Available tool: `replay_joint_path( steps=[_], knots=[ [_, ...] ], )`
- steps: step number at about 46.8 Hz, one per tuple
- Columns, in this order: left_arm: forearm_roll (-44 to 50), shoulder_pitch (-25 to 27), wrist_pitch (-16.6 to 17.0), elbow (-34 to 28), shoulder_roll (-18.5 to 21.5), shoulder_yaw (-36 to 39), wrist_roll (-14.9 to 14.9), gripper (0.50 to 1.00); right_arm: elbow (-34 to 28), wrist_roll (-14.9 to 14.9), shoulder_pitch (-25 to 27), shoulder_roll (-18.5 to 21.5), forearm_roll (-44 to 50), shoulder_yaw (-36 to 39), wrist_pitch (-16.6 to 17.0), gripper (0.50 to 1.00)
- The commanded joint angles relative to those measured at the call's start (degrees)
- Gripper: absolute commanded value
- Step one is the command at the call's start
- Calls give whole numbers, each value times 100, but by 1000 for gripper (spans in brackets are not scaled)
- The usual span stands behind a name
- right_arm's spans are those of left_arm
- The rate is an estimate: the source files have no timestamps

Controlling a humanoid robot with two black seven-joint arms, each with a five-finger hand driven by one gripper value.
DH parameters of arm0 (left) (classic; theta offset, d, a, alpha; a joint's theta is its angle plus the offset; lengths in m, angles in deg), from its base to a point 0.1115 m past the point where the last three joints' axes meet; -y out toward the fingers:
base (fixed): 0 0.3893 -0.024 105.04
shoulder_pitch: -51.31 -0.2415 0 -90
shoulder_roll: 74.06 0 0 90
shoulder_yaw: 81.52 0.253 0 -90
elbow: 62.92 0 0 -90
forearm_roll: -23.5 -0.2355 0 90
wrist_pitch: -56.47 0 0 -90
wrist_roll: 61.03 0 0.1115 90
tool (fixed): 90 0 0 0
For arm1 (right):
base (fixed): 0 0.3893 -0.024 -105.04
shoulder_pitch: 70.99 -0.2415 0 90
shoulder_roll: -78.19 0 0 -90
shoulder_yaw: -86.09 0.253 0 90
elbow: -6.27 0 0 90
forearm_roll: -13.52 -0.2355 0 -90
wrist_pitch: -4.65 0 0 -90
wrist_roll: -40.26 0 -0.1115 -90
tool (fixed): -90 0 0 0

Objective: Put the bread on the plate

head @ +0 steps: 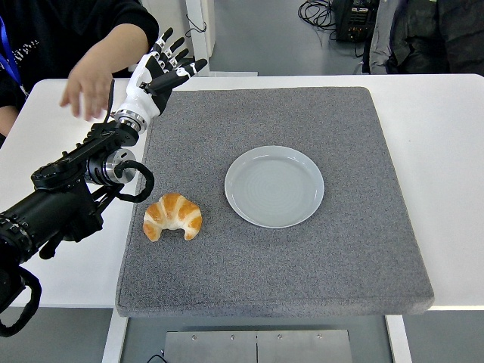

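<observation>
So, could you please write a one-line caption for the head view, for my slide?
Left hand open above the mat's far corner; croissant lies left of the empty plate.

No readable text, labels, brands or numbers anywhere, white marks on the person's dark sleeve (26, 49) at top left too blurred to make out, plate (274, 186), grey mat (318, 257) and white table (446, 151) all unmarked

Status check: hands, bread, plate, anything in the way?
Left hand open, raised at mat's far-left corner. Bread on mat, left of empty plate. Person's hand beside the left hand.
</observation>
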Motion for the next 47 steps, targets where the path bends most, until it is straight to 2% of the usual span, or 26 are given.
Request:
replay_joint_path(
  steps=[1,34,41,47],
  knots=[
    [0,0,0,0,-1,0,-5,972,4,0,0,0,3,-9,-1,1000],
    [0,-9,-8,0,-36,0,-5,972,4,0,-35,0,-6,9,8,1000],
    [0,-9,-193,0,-18,0,-5,972,4,0,-35,0,-5,0,8,1000],
    [-9,-9,-184,0,-1,0,-5,971,4,0,-35,0,-6,0,8,1000]
  ],
)
